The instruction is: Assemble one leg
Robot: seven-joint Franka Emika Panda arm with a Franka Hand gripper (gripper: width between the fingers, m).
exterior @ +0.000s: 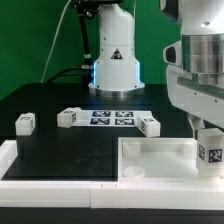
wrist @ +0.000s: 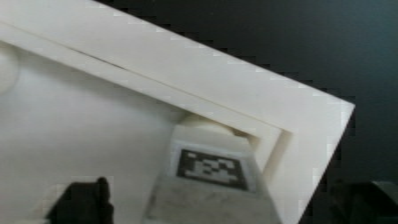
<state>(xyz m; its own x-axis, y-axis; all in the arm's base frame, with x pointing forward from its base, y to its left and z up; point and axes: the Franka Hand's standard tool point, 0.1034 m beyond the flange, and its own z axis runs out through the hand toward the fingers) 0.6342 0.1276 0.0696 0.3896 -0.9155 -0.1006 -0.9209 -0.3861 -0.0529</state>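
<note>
Lower right of the exterior view: gripper (exterior: 208, 140) hanging down from the big white arm body, open over a leg (exterior: 209, 153), small white block with a black-and-white tag facing the camera. Sits right at the right-hand end of the white tabletop piece (exterior: 160, 160), the tray-like part with a raised rim in the lower middle and right of the frame.

Same thing up close in the wrist view: leg (wrist: 217, 160) with its tag near bottom centre, tucked against the inside of the tabletop's rim (wrist: 214, 90), which runs diagonally from upper left to the right edge. One dark fingertip (wrist: 80, 200) poking in at the lower left, other one barely visible at the bottom right edge.

Further back on the black table (exterior: 50, 100), three more loose legs: one at the left (exterior: 26, 123), one a bit left of centre (exterior: 68, 117), one right of centre (exterior: 149, 125). Marker board (exterior: 112, 118) lying flat between those last two, mid-frame. Robot base (exterior: 112, 65) with its warning triangle standing behind the board, green backdrop behind that.
</note>
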